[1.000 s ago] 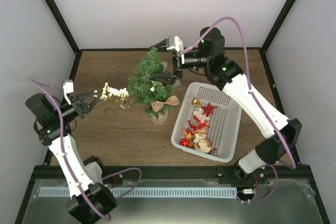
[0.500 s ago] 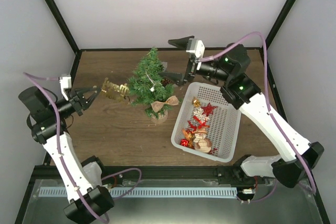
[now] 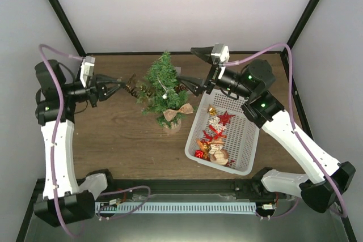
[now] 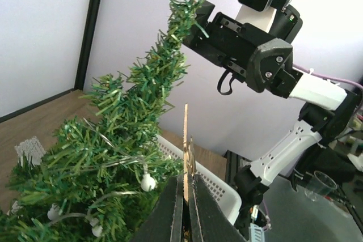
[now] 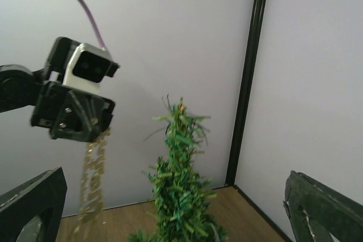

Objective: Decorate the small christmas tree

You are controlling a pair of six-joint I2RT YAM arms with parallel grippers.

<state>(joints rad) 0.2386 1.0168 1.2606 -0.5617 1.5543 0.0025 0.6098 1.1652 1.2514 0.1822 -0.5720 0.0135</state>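
The small christmas tree [image 3: 163, 83] stands upright at the back middle of the table on its tan base [image 3: 172, 123], with a string of small white lights and a burlap bow [image 3: 182, 109]. My left gripper [image 3: 116, 88] is raised just left of the tree and shut on a flat gold ornament [image 3: 133, 85], which shows edge-on in the left wrist view [image 4: 186, 140]. My right gripper [image 3: 194, 71] is wide open and empty just right of the treetop. In the right wrist view the tree [image 5: 180, 191] stands between its fingers [image 5: 31, 205], and the gold ornament [image 5: 93, 179] hangs left.
A white basket [image 3: 248, 140] sits right of the tree. It holds a red star [image 3: 226, 117], a snowman figure [image 3: 218, 154], red balls [image 3: 199, 153] and other ornaments. Black frame posts and white walls close the back and sides.
My left arm has risen and carried the gold ornament right, up to the tree. My right gripper has drawn back right from the tree's branches and stands open.
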